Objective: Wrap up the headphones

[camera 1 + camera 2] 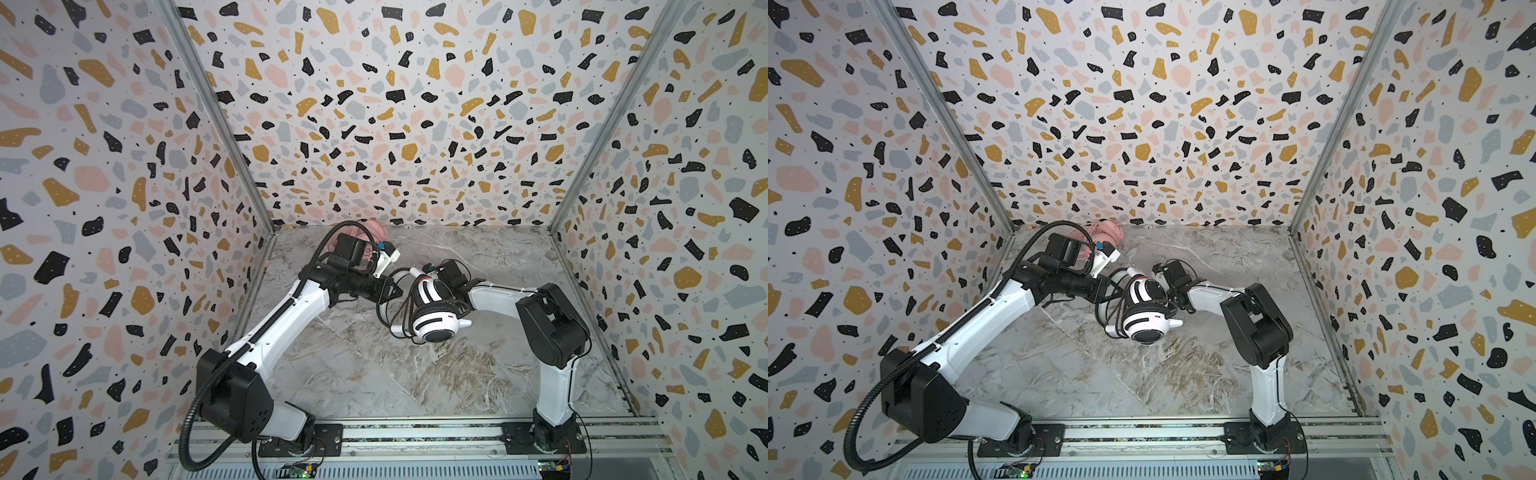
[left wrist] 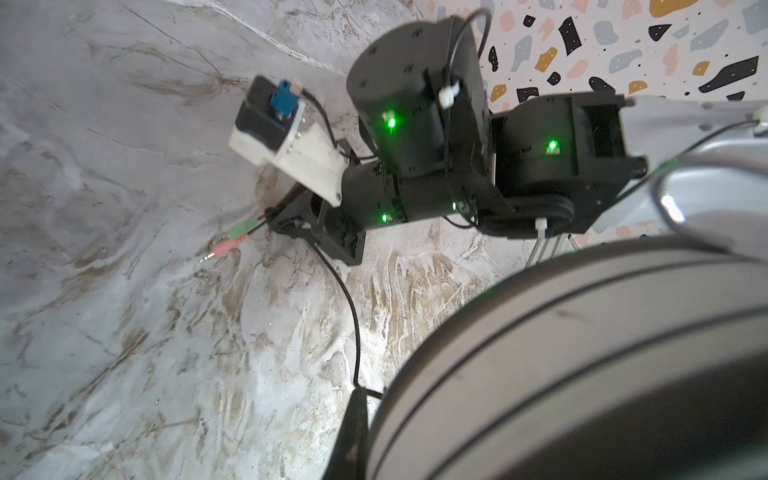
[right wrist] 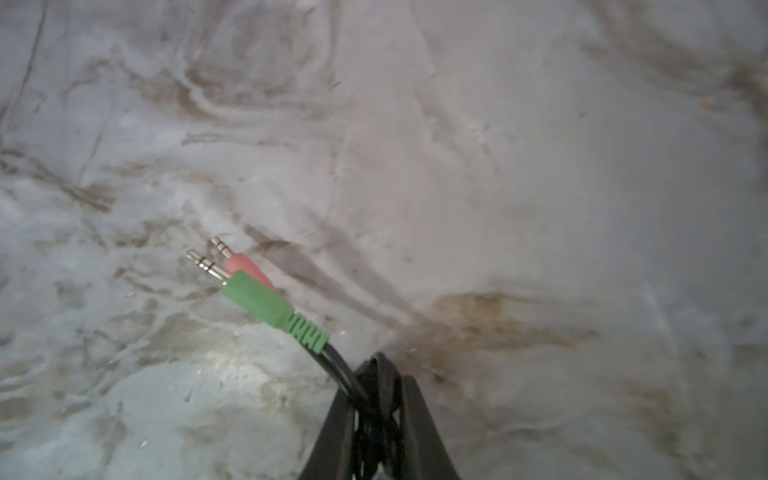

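holding the white headset (image 1: 434,328) near the middle of the marble table (image 1: 415,386), the left gripper (image 1: 397,291) has its jaws closed on it at its 10 o'clock side. the right gripper (image 3: 380,370), at the headset's 12 o'clock, has its jaws pressed together on the black cord (image 3: 336,365), just behind the green plug (image 3: 257,303) and the pink plug (image 3: 245,264). the pink headset (image 1: 374,230) lies at the table's 11 o'clock edge.
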`<state>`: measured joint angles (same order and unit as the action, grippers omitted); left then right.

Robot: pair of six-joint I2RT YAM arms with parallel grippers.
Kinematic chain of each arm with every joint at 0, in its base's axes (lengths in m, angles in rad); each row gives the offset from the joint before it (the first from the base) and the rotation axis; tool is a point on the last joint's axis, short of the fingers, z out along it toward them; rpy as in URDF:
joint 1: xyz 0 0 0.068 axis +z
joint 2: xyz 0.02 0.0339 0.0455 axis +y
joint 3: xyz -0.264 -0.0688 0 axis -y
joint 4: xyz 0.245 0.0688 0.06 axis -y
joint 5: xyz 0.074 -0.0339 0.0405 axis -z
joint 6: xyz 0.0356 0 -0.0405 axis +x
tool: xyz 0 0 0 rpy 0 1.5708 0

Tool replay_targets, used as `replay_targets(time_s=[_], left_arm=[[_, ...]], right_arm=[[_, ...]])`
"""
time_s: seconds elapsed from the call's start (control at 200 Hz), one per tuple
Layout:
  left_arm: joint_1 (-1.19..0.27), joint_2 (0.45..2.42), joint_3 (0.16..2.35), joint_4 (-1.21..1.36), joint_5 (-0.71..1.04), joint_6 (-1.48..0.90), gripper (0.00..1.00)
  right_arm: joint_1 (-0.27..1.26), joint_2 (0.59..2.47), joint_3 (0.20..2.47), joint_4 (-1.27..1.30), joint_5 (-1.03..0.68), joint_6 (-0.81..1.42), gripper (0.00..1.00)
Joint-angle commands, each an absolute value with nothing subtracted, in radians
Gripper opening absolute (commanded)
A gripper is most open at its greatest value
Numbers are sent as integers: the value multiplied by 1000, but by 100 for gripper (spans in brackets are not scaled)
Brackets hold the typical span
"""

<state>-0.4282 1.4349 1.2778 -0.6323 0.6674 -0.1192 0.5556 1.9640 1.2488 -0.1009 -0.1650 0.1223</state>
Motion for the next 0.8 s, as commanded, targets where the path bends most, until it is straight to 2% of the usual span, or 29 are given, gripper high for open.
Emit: replay_targets(time_s=[0.0, 0.2, 0.39, 0.796], left_arm=[[-426, 1411, 1266, -588, 693, -150, 2], [-449, 1441, 1239, -613, 586, -122, 2], [-457, 1510, 1199, -663, 441, -94, 2], [-456, 1599, 1151, -622, 343, -121, 1]], right_arm=[[524, 1883, 1382, -88, -219, 145, 0], [444, 1885, 1616, -121, -341, 155, 0], [426, 1831, 1748, -124, -335, 157, 0], [423, 1669, 1847, -129, -348, 157, 0]])
